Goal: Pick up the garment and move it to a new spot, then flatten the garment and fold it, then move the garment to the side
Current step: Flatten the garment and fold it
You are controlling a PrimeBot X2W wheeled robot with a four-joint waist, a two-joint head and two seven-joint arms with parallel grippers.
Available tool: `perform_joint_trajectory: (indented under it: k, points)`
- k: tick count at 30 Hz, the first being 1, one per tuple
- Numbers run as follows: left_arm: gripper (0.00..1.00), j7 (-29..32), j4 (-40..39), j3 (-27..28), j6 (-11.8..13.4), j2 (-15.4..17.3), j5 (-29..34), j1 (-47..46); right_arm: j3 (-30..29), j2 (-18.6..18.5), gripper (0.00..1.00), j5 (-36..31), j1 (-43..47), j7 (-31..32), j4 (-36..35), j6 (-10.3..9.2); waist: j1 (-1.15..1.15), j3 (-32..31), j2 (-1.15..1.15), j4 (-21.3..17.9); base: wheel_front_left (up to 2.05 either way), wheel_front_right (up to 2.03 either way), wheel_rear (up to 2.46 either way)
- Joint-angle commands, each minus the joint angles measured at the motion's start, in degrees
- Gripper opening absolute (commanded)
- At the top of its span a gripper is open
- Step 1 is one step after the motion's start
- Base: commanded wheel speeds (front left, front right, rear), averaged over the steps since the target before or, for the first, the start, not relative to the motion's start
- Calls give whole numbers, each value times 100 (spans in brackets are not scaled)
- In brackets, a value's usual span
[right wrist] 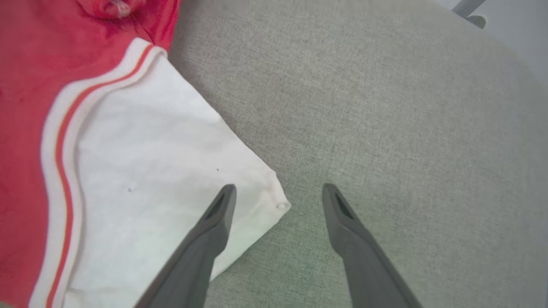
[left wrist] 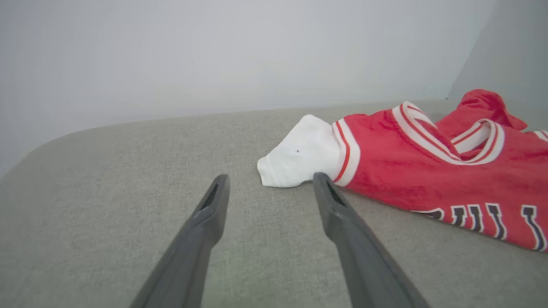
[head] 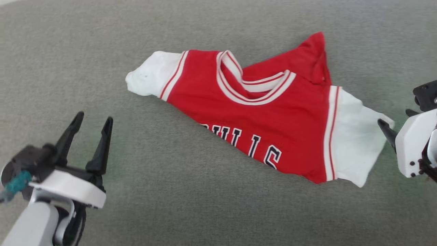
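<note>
Currently, head view: the T-shirt (head: 259, 112) is seen lying skewed on the grey cloth-covered table (head: 205, 205), collar up, with its lower body tucked under so the dark lettering (head: 245, 140) is cut off at the fold. A red flap (head: 312, 54) is bunched at the far side. The left gripper (head: 94, 118) is held well apart from the shirt, spread wide, nothing in it. The right gripper (head: 392, 119) is moving at the corner of the near white sleeve (head: 351, 143).

Left wrist view: the left gripper (left wrist: 270, 177) is aimed at the other white sleeve (left wrist: 299, 156); contact is not confirmed.

Right wrist view: the right gripper (right wrist: 279, 188) is spread around the sleeve corner (right wrist: 265, 192), nothing clamped.

Judgement: flattening, folding and the move aside are all left. Whether the first relocation is done cannot be told.
</note>
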Motion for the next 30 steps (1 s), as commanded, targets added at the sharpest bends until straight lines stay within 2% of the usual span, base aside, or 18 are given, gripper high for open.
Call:
perform_joint_trajectory:
  k: [1, 8, 14, 15, 16, 17, 20, 22, 25, 29, 30]
  points:
    - [100, -28, -45, 189, -66, -121, 183, 168, 48, -98, 100, 135, -81, 211, 36, -28, 0, 88, 0, 123, 0, 0, 0]
    - [100, -29, -261, 913, -367, -738, 764, 557, 157, -464, 100, 532, -324, 1145, 107, -28, 0, 359, 0, 395, 0, 0, 0]
    - [100, -29, -378, 1108, -442, -941, 950, 539, 131, -414, 100, 619, -330, 1785, 222, -28, 0, 521, 0, 536, 0, 0, 0]
    - [100, -29, -405, 1085, -446, -937, 950, 527, 113, -373, 63, 599, -336, 1817, 221, -28, 0, 535, 0, 542, 0, 0, 0]
    - [100, -29, -426, 1068, -448, -906, 941, 509, 102, -336, 44, 594, -329, 1860, 231, -28, 0, 547, 0, 542, 0, 0, 0]
    - [100, -29, -445, 1057, -444, -881, 926, 490, 84, -313, 0, 571, -313, 1885, 233, -28, 0, 554, 0, 541, 0, 0, 0]
    - [100, -29, -499, 1004, -444, -786, 887, 446, 0, -261, 0, 499, -285, 1936, 237, -28, 0, 560, 0, 522, 0, 0, 0]
    - [100, -29, -516, 889, -445, -612, 943, 367, -35, -205, 0, 455, -276, 1899, 203, -28, 0, 554, 0, 495, 0, 0, 0]
    - [100, -28, -560, 664, -435, -203, 1004, 109, -21, -142, 0, 419, -297, 1878, 165, -28, 0, 566, 0, 437, 0, 0, 0]
    - [100, -28, -643, 199, -435, 553, 777, -556, 61, -30, 0, 373, -450, 1727, 65, -28, 0, 684, 0, 296, 0, 0, 0]
    - [100, -28, -643, 199, -435, 553, 777, -556, 61, -30, 0, 373, -450, 1727, 65, -28, 0, 684, 0, 296, 0, 0, 0]
